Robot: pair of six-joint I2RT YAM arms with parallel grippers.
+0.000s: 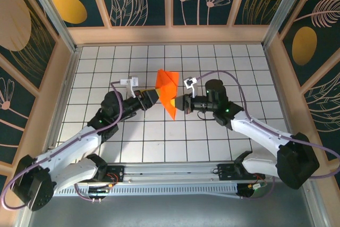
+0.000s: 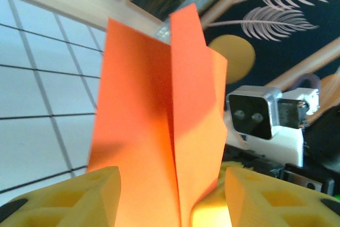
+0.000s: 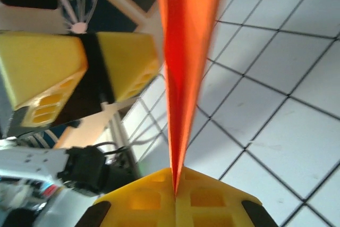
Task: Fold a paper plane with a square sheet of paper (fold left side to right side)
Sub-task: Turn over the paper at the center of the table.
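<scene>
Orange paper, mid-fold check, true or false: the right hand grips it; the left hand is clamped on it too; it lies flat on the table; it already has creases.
1. The right hand is shut on the orange paper. True.
2. The left hand is clamped on the paper. False: its fingers stand apart, one on each side of the paper.
3. The paper lies flat on the table. False: it stands up between the two hands, pinched by the right one.
4. The paper is folded, with a crease running along it. True.
</scene>
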